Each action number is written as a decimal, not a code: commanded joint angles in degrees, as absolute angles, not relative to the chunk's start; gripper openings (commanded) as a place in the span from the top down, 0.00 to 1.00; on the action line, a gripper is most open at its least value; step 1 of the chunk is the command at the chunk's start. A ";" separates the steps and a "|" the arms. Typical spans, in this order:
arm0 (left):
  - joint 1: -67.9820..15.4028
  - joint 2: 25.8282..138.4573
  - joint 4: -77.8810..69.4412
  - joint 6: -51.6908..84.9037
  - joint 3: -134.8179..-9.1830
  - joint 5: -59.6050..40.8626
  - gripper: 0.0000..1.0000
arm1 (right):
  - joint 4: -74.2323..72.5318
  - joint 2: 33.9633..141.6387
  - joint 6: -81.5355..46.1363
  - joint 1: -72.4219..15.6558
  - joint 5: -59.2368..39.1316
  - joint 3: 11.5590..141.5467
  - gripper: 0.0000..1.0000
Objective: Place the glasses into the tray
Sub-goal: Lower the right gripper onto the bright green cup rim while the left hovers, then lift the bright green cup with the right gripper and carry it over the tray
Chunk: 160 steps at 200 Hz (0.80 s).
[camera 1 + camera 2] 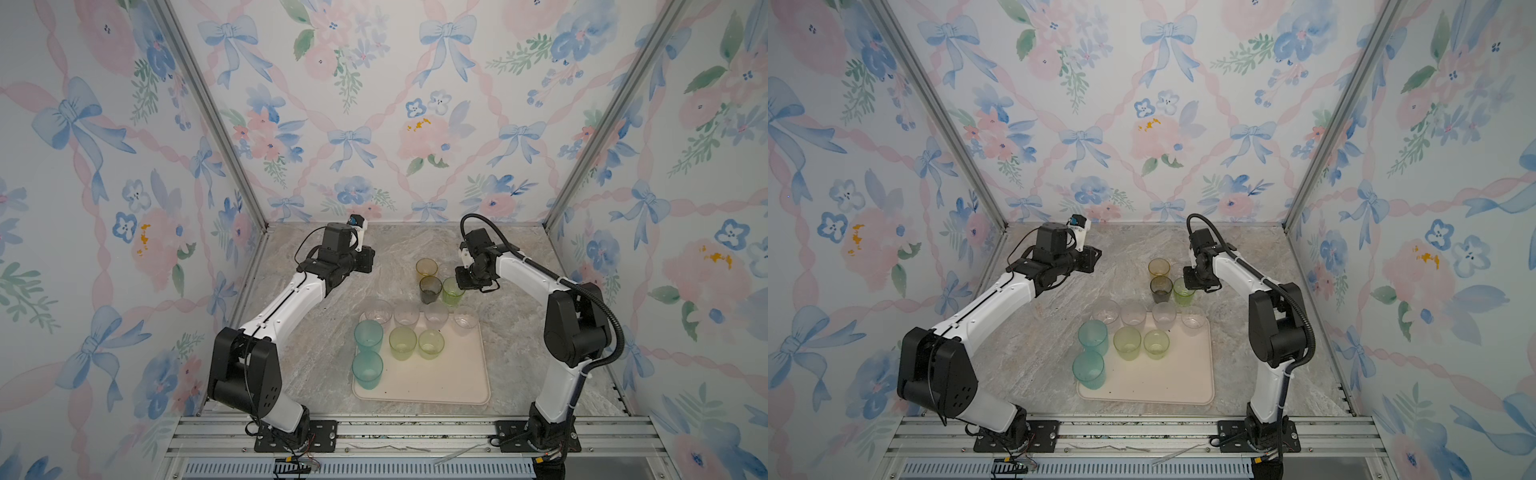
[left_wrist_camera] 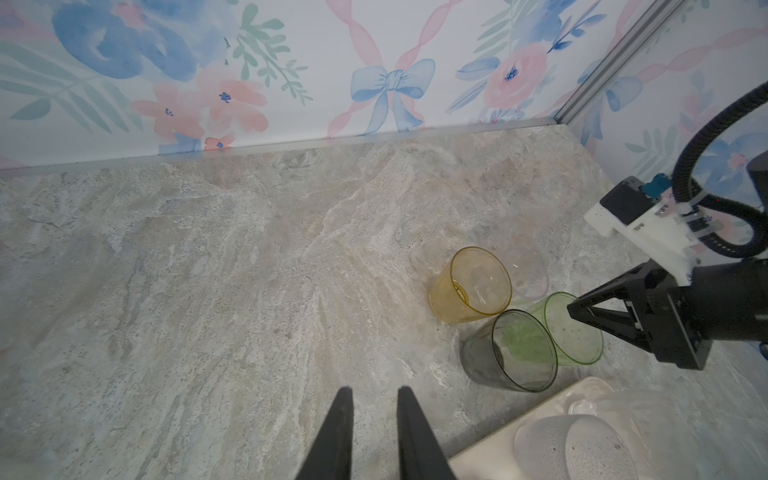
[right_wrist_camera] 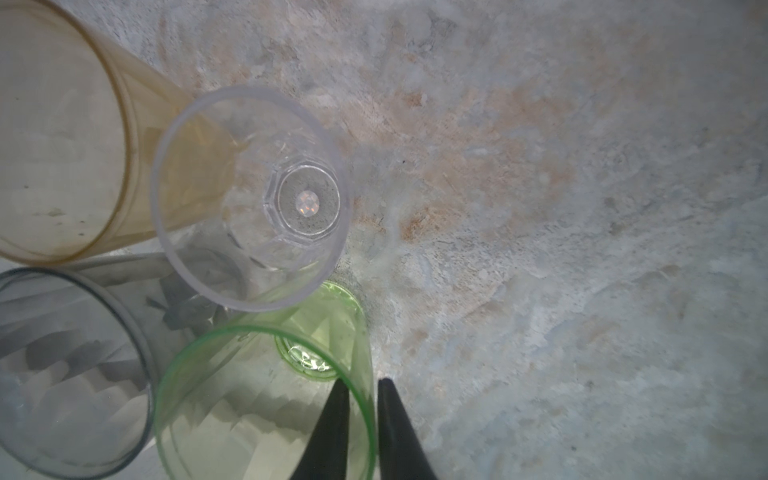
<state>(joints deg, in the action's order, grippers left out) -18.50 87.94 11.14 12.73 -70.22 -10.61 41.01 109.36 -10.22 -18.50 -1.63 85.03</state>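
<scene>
The beige-pink tray (image 1: 457, 382) (image 1: 1183, 382) holds two teal glasses (image 1: 368, 336), two pale green ones (image 1: 402, 341) and several clear ones (image 1: 436, 312) along its far edge. Behind it on the stone top stand an amber glass (image 1: 427, 268) (image 3: 54, 137), a smoky grey glass (image 1: 430, 289) (image 2: 511, 353), a clear glass (image 3: 249, 199) and a bright green glass (image 1: 452, 291) (image 2: 577, 336) (image 3: 249, 395). My right gripper (image 3: 363, 384) is closing on the bright green glass's rim, one finger inside and one outside. My left gripper (image 2: 375, 392) hovers over bare stone to the left, slightly open and empty.
The four glasses on the stone top crowd together, nearly touching. The back wall (image 2: 374, 83) and a corner post (image 2: 615, 62) close the space behind them. An aluminium rail (image 1: 415, 432) runs along the front edge where both arm bases are bolted.
</scene>
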 commanded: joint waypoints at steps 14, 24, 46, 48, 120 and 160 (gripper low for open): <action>-17.93 88.21 10.20 12.57 -69.09 -11.98 0.78 | 43.39 110.63 -9.67 -19.20 -0.37 87.01 0.87; -17.86 88.17 10.24 12.57 -69.01 -11.95 0.78 | 43.37 110.65 -9.75 -19.32 -0.20 87.10 0.90; -17.66 88.10 10.15 12.48 -68.78 -12.04 0.78 | 43.61 110.58 -9.68 -19.49 0.30 87.27 0.93; -17.71 88.07 10.18 12.48 -68.74 -12.04 0.78 | 43.73 110.57 -9.67 -19.51 0.34 87.34 0.94; -17.50 87.63 10.20 12.30 -67.78 -12.48 0.78 | 43.59 104.44 -9.15 -19.52 4.30 83.99 1.00; -17.54 88.13 10.08 12.63 -66.56 -12.83 0.79 | 43.46 96.87 -8.81 -19.05 7.58 81.18 1.00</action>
